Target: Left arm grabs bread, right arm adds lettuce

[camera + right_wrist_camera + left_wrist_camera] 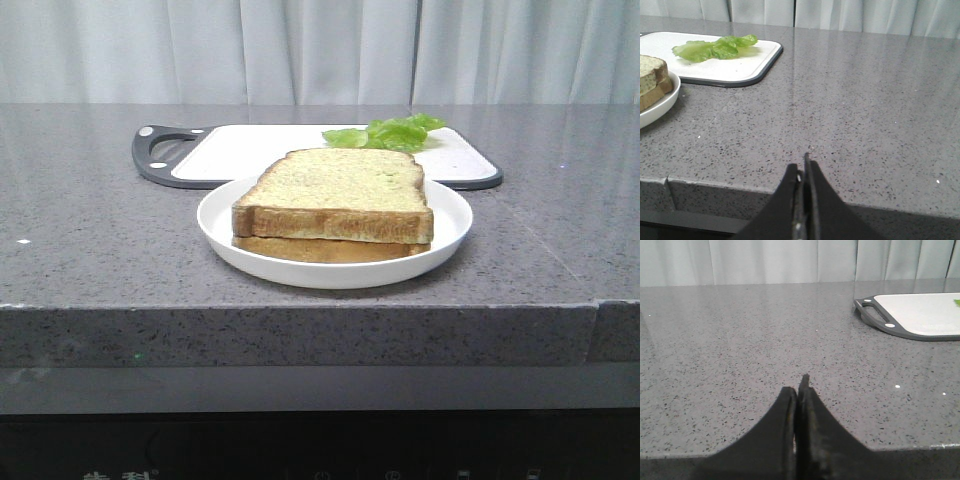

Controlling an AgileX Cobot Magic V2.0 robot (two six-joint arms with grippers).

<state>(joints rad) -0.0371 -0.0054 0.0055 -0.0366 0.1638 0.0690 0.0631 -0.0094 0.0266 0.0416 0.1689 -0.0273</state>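
Note:
The bread, a thick toast slice with green speckles, lies on a thinner slice on a white plate near the counter's front edge; it also shows in the right wrist view. The lettuce lies on a white cutting board behind the plate; it also shows in the right wrist view. My left gripper is shut and empty over bare counter, left of the board. My right gripper is shut and empty at the counter's front edge, right of the plate. Neither arm shows in the front view.
The cutting board has a dark rim and a handle at its left end. The grey speckled counter ends in a front edge. Pale curtains hang behind the counter.

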